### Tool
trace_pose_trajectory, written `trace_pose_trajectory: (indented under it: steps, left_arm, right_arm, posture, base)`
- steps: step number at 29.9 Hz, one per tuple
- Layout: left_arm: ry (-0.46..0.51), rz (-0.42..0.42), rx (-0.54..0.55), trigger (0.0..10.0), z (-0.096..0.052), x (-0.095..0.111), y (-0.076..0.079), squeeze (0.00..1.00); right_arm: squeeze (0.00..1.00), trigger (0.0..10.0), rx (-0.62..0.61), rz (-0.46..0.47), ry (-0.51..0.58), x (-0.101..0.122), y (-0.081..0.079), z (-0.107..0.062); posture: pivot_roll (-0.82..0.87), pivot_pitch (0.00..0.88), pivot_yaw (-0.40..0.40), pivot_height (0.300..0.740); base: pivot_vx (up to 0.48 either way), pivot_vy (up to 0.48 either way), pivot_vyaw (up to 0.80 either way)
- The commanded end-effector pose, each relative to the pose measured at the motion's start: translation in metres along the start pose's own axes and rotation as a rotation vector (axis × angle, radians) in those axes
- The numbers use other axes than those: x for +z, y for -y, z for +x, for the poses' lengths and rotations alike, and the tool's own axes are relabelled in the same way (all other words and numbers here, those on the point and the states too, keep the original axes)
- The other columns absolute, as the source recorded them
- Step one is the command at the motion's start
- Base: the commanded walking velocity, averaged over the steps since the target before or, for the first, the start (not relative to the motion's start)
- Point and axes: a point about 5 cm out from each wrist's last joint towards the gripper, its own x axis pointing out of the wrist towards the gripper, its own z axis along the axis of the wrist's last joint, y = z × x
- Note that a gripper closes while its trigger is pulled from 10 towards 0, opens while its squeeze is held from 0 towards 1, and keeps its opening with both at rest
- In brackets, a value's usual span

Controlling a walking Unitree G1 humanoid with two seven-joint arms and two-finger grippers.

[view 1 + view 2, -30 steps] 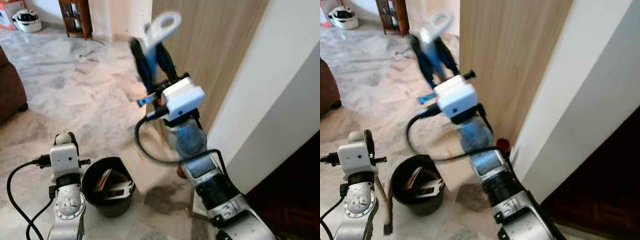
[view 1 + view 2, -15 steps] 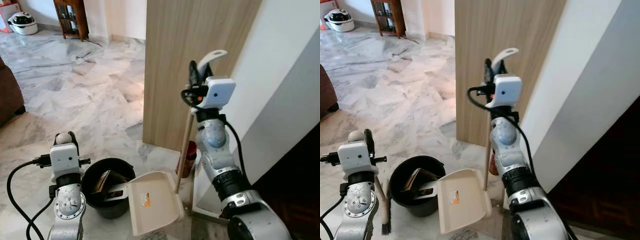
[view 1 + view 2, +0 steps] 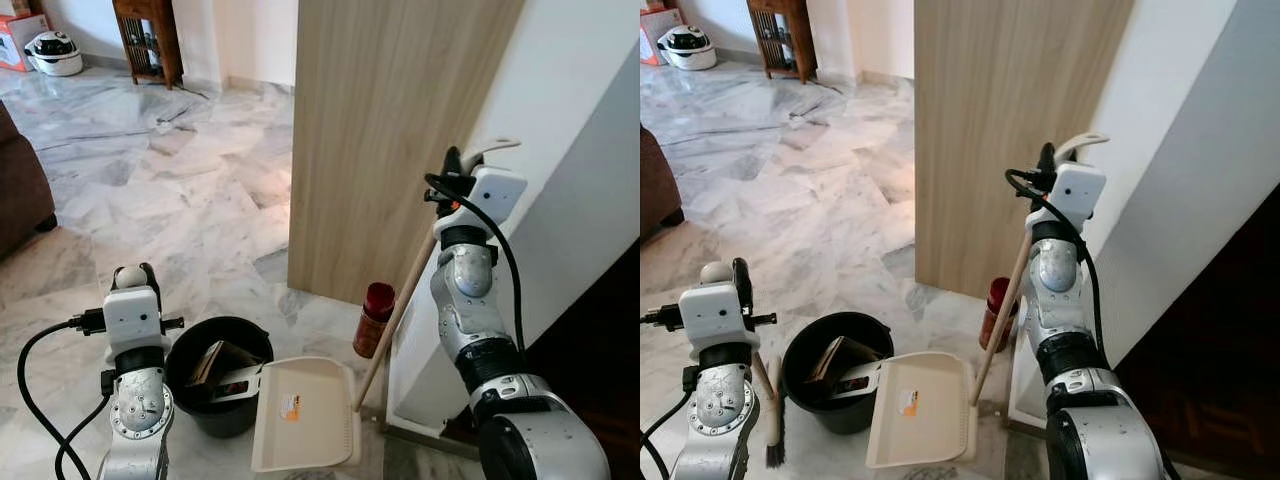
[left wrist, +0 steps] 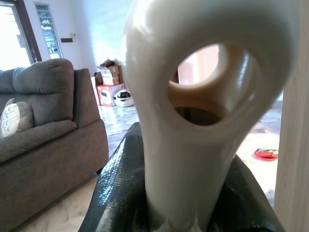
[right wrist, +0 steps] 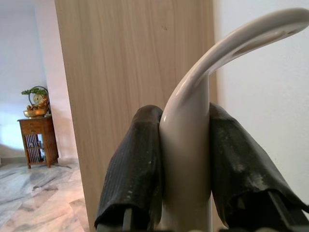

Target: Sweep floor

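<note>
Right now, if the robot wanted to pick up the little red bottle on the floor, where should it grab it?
Probably around the middle of the red bottle, just below the cap. It stands upright, so a sideways pinch suits it. Come from the open floor on the robot's left: the wooden panel rises right behind it, and the dustpan stick slants close by its right side.

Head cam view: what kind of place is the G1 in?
Most likely a home living area. Polished marble floor, a grey sofa with stacked boxes behind it, and a small wooden side table by the far wall. A wood-panel partition meets a white wall beside the robot.
</note>
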Motion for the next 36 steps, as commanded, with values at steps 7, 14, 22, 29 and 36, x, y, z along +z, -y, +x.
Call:
trace_pose_trajectory:
  steps: [7, 14, 22, 29, 36]
  left_arm:
    - [0.057, -0.029, -0.023, 10.0, 0.005, 0.010, 0.008, 0.00]
    - [0.056, -0.030, -0.026, 10.0, 0.005, 0.010, 0.008, 0.00]
    - [0.058, -0.031, -0.028, 10.0, 0.005, 0.010, 0.008, 0.00]
    - [0.057, -0.031, -0.029, 10.0, 0.005, 0.010, 0.008, 0.00]
    - [0.056, -0.032, -0.033, 10.0, 0.005, 0.010, 0.008, 0.00]
  right_arm:
    - [0.00, 10.0, -0.044, -0.040, 0.041, 0.009, 0.006, 0.008]
    - [0.00, 10.0, -0.089, 0.067, 0.085, 0.024, 0.009, 0.018]
    - [0.00, 10.0, -0.068, 0.042, 0.152, 0.036, 0.004, 0.020]
    - [0.00, 10.0, -0.055, -0.091, 0.289, 0.057, 0.004, 0.023]
    - [0.00, 10.0, -0.027, -0.157, 0.354, 0.065, -0.001, 0.022]
  posture:
    - [0.25, 0.000, -0.075, 0.740]
    - [0.25, 0.000, -0.073, 0.740]
    - [0.25, 0.000, -0.072, 0.740]
    - [0.25, 0.000, -0.071, 0.740]
    - [0.25, 0.000, -0.068, 0.740]
  base:
    - [0.000, 0.000, 0.00]
    - [0.000, 0.000, 0.00]
    - [0.000, 0.000, 0.00]
    - [0.000, 0.000, 0.00]
    - [0.000, 0.000, 0.00]
